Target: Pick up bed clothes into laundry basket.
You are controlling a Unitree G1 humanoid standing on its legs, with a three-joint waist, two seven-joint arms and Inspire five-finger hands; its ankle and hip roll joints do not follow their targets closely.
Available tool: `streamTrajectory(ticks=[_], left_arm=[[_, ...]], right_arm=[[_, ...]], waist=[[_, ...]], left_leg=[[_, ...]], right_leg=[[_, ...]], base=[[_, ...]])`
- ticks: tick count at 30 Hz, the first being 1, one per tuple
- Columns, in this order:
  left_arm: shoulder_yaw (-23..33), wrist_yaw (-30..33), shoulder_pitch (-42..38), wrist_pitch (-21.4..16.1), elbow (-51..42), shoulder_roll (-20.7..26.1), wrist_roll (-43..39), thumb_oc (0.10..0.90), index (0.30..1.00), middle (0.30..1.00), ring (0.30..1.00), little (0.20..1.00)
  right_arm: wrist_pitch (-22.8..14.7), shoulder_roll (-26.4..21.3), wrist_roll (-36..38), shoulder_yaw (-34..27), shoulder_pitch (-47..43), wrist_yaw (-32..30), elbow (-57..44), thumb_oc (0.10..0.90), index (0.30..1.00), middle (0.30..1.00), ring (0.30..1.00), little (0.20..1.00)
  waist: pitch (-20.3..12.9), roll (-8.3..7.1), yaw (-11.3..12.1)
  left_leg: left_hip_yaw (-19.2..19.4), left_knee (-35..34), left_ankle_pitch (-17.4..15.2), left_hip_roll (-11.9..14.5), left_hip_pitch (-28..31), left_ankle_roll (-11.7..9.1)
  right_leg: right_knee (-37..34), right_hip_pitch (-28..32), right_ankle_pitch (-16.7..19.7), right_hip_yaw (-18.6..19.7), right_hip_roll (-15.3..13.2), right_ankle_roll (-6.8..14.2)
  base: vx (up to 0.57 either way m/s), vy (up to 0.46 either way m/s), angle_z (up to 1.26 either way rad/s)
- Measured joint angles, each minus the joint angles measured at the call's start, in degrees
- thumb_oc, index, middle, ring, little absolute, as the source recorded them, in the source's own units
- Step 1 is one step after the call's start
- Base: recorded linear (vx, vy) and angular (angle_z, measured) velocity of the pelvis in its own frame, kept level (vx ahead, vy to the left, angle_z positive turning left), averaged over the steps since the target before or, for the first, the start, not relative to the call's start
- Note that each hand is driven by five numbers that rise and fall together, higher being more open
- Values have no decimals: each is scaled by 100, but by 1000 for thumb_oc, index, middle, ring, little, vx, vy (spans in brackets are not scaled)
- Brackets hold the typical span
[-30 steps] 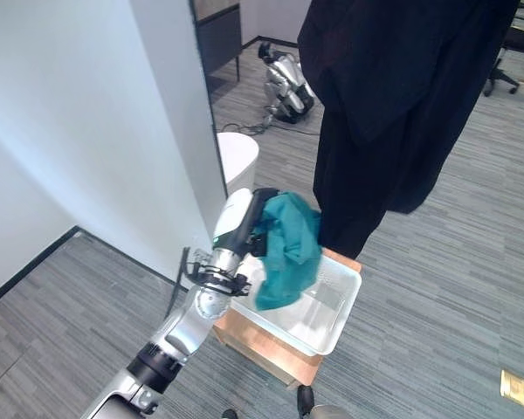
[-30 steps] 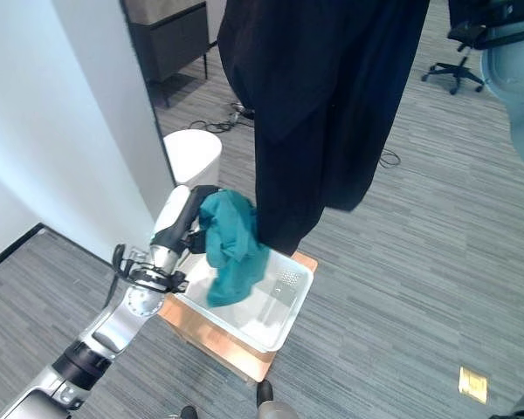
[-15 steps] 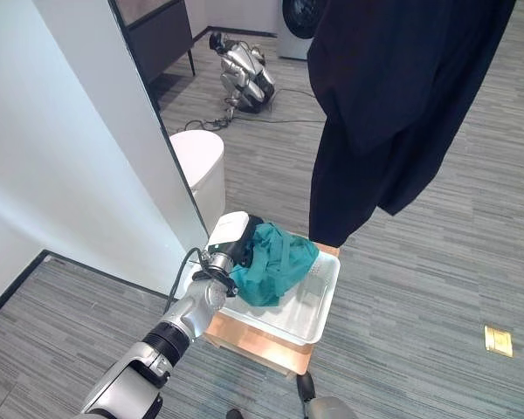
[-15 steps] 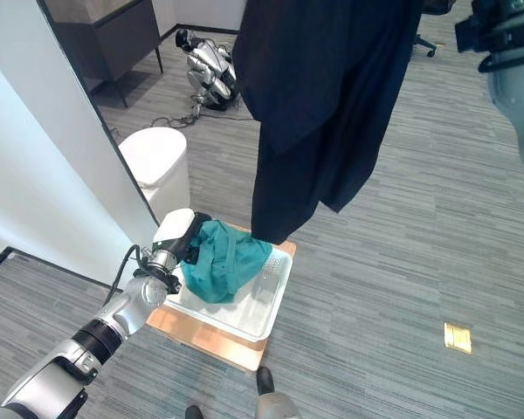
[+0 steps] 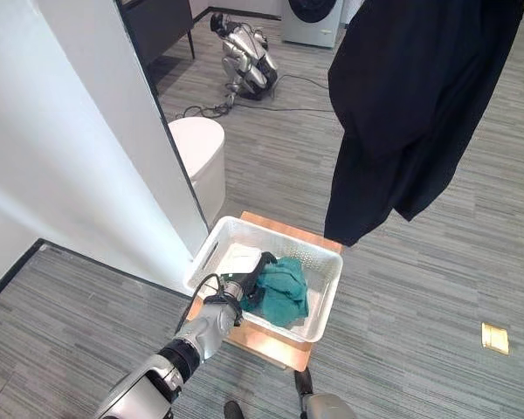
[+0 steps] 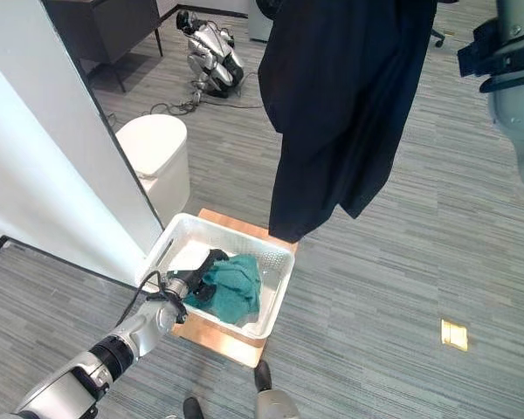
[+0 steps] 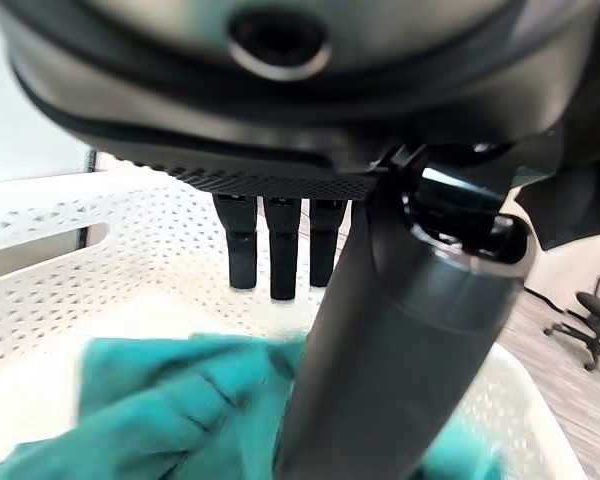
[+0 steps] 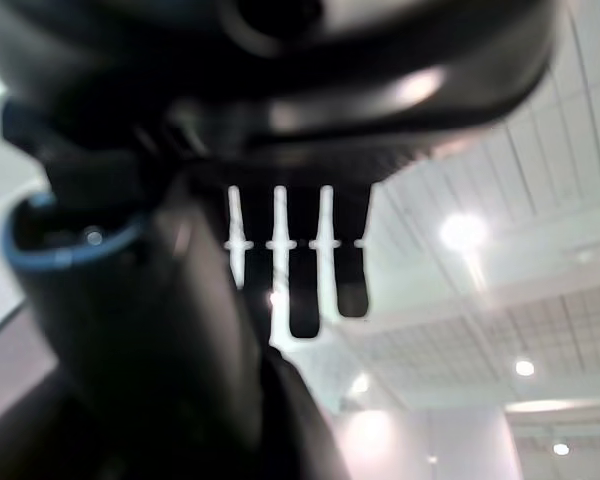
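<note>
Lying in basket [image 5: 323, 271] — seemingly loose — teal garment [image 5: 279, 292].

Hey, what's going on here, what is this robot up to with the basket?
It is putting laundry away. The left robot hand is down inside the white laundry basket, which sits on a low wooden stand, and the teal cloth lies in the basket against that hand. Its fingers look straight, so it seems to be letting go. The right robot hand is raised high, with a large dark garment hanging over the floor beside the basket.
</note>
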Motion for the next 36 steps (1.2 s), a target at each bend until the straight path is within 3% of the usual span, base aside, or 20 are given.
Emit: streamTrajectory(ticks=[4, 9, 13, 14, 15, 18, 20, 23, 28, 32, 36], left_arm=[[516, 12, 25, 20, -48, 62, -85, 800, 900, 900, 900, 900], [1319, 63, 308, 22, -1023, 510, -609, 800, 900, 900, 900, 900], [2305, 148, 1288, -158, -2659, 665, -1482, 800, 900, 900, 900, 900], [2386, 160, 1425, -196, -2879, 667, -1644, 800, 900, 900, 900, 900], [2459, 139, 1668, -365, -3173, 685, -2149, 800, 900, 900, 900, 900], [2514, 29, 2033, -495, -3464, 661, -2773, 800, 900, 900, 900, 900], [2608, -80, 2284, -505, -3587, 672, -3318, 800, 900, 900, 900, 900], [2745, -232, 2619, -526, -3814, 678, -4172, 800, 900, 900, 900, 900], [2958, -430, 2925, -565, -4054, 637, -4756, 800, 900, 900, 900, 900], [3026, -486, 2976, -642, -4059, 554, -4968, 800, 900, 900, 900, 900], [3045, -564, 3074, -657, -4062, 526, -4967, 800, 900, 900, 900, 900]], right_arm=[[30, 0, -18, -27, -6, 0, -105, 400, 300, 300, 300, 300], [63, 13, -18, -31, -7, 24, -244, 400, 300, 300, 300, 300], [60, 145, -2, -371, 262, 47, -464, 400, 300, 300, 300, 300], [58, 145, 6, -449, 336, 57, -477, 400, 300, 300, 300, 300], [49, 259, 37, -599, 453, 134, -454, 400, 300, 300, 300, 300], [48, 402, 126, -717, 650, 235, -407, 400, 300, 300, 300, 300], [57, 667, 134, -947, 1035, 275, -370, 400, 300, 300, 300, 300], [78, 1330, 115, -1768, 2168, 318, -430, 400, 300, 300, 300, 300], [320, 2588, -170, -2475, 3613, 408, -465, 400, 300, 300, 300, 300], [510, 3364, -504, -2469, 4565, 701, -425, 400, 300, 300, 300, 300], [542, 3629, -744, -2268, 4920, 865, -297, 400, 300, 300, 300, 300]], waist=[[12, -26, 83], [32, -57, 171], [39, -83, 311], [39, -95, 292], [29, -96, 497], [10, -154, 651], [-26, -241, 762], [-53, -356, 850], [-40, -363, 1044], [21, -292, 1158], [118, -190, 1208]], left_leg=[[-20, 0, 0, 1, 99, 1], [-151, -1, 1, 6, 186, 1], [-263, 0, -4, 16, 279, 6], [-305, 0, -4, 16, 283, 6], [-360, 0, -4, 13, 291, 6], [-426, 1, -1, 0, 299, 7], [-459, 1, 8, -4, 287, 16], [-641, 2, 27, -27, 259, 31], [-731, 2, 35, -64, 236, 47], [-772, 1, 37, -69, 207, 50], [-782, 1, 44, -67, 196, 57]], right_leg=[[-4, 102, -13, -19, -4, 14], [-27, 267, -44, -156, -22, 24], [-38, 414, -109, -290, -31, 18], [-38, 434, -112, -309, -31, 19], [2, 465, -120, -356, -41, 24], [-2, 493, -121, -408, -60, 25], [-38, 512, -139, -475, -77, 34], [-38, 575, -170, -620, -115, 54], [-38, 585, -177, -636, -149, 59], [-38, 584, -183, -715, -163, 66], [-38, 586, -183, -767, -162, 66]], base=[[3, -1, 1], [-3, -9, 12], [-3, -15, 14], [-2, 2, 27], [-3, 0, 16], [-17, 0, 13], [-13, -8, 13], [-8, 5, 26], [4, -4, 10], [7, -6, 4], [0, -3, 4]])
